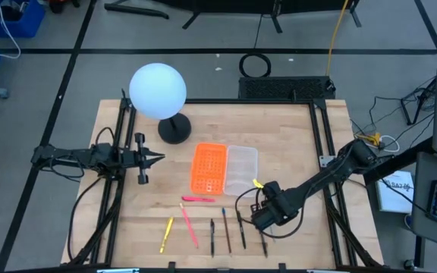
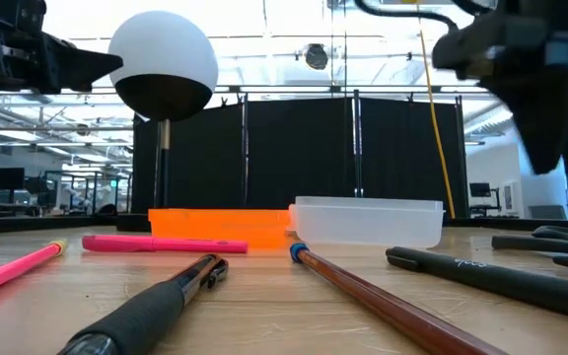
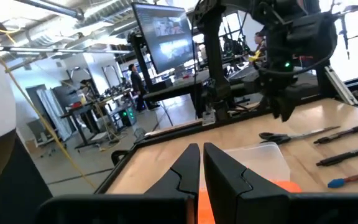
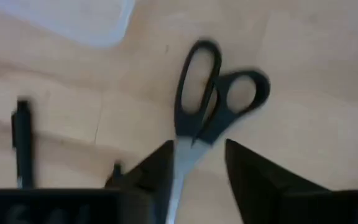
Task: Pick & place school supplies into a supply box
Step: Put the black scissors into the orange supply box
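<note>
The scissors [image 4: 211, 99], black handles and a grey blade, lie flat on the wooden table near its front right. My right gripper [image 4: 197, 171] hangs open just above them, pointing down, one finger on each side of the blade below the handles. The clear supply box [image 1: 243, 168] rests on the table mid-way, holding nothing that I can see. A pink marker [image 1: 198, 199], a yellow pencil [image 1: 165, 236], a pink pencil [image 1: 190, 227] and several dark pens [image 1: 226, 232] lie near the front edge. My left gripper [image 1: 155, 158] waits shut at the table's left, held level.
An orange perforated tray [image 1: 209, 168] stands against the supply box's left side. A lamp with a white globe [image 1: 158, 90] and a black base [image 1: 174, 130] stands at the far left. Black frame rails [image 1: 326, 136] run along the table's sides.
</note>
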Motion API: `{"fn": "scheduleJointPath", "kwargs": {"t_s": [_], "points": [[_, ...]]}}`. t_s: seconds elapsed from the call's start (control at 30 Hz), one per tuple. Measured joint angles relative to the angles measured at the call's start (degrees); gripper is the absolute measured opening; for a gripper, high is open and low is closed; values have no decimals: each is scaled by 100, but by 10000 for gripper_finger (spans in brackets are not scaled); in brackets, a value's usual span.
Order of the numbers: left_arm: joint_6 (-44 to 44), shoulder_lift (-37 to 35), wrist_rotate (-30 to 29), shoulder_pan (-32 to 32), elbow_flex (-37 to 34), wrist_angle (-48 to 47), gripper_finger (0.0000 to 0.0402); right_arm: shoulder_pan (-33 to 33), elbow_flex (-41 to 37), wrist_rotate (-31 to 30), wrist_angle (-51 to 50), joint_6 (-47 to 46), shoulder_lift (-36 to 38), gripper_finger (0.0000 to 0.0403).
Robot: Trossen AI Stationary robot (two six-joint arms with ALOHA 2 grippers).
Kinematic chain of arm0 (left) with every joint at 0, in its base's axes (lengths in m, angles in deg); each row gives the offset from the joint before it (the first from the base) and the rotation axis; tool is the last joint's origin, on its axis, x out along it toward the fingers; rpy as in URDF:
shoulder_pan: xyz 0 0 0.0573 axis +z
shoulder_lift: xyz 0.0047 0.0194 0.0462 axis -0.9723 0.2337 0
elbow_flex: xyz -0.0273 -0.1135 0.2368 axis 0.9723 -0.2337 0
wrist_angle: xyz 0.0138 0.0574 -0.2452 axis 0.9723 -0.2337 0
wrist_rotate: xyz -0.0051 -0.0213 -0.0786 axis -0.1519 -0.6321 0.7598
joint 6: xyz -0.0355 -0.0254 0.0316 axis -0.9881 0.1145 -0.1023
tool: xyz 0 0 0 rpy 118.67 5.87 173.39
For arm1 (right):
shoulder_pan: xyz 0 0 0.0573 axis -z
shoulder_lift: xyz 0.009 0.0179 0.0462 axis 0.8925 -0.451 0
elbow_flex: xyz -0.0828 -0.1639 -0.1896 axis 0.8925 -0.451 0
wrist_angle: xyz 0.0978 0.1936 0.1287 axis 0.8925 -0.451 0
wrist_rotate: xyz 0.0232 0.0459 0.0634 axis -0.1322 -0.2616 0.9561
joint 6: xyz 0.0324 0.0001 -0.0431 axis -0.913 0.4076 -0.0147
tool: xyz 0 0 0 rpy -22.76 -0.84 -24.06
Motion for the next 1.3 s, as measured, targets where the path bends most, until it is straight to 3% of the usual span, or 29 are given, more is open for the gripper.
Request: {"fn": "scheduleJointPath", "kwargs": {"t_s": [0.17,0.3,0.73,1.07,1.3], "points": [[14,0,2,2,0,68,31,177,-156,13,10,-90,0,218],[11,0,1,2,0,74,31,295,-211,-5,29,7,0,229],[-70,0,-10,2,0,-79,31,383,-925,33,971,157,4,182],[-67,0,-12,2,0,-76,31,510,-1199,176,1021,166,4,159],[-65,0,-14,2,0,-70,31,610,-1649,173,2050,424,42,146]]}}
